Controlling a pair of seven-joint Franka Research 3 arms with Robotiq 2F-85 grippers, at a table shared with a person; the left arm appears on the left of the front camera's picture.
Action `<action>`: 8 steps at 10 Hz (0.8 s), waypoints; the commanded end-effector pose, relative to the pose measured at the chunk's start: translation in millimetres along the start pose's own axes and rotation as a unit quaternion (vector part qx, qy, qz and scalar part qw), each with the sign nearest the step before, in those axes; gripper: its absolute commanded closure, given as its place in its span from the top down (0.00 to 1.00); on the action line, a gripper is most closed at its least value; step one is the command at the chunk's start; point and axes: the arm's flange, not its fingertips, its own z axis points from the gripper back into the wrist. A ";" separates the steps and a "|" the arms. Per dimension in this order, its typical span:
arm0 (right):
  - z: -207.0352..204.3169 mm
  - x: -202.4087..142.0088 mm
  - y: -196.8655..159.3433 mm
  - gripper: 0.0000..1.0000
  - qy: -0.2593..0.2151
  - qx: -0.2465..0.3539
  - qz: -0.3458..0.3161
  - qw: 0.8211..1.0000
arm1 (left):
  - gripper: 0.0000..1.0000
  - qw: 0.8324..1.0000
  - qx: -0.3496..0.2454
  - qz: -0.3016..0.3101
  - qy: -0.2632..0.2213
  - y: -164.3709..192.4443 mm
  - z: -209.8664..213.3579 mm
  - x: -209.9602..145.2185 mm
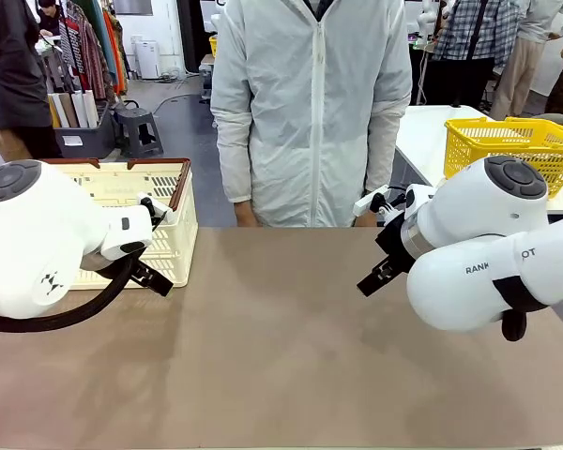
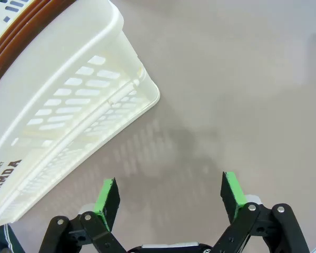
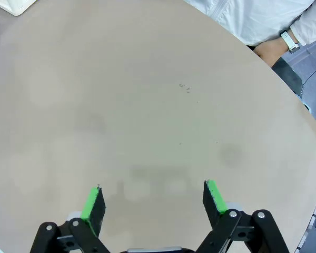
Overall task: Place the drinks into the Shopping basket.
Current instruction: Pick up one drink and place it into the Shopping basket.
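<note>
Two tools, both empty. Left tool [image 2: 171,190] is spread wide at bottom of frame, and right tool [image 3: 154,197] is just as open above the surface [image 1: 281,356]. One Shopping basket [image 1: 164,230] stands mid-left. Where the drinks are, I cannot tell. Cans should be stiff, slick and light, so pinch mid-body.
</note>
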 end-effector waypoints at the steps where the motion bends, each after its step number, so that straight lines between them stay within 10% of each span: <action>1: 0.0 0.0 0.0 1.00 0.000 0.000 0.000 1.000 | 1.00 1.000 0.000 0.000 0.000 0.0 0.1 0.0; 5: 0.0 0.0 0.0 1.00 0.000 0.000 0.000 1.000 | 1.00 0.998 -0.045 -0.003 0.042 -4.9 21.3 0.9; 8: 94.4 -9.4 -24.2 1.00 -0.013 0.210 -0.164 0.964 | 1.00 0.953 -0.273 0.096 0.093 -8.7 115.1 8.3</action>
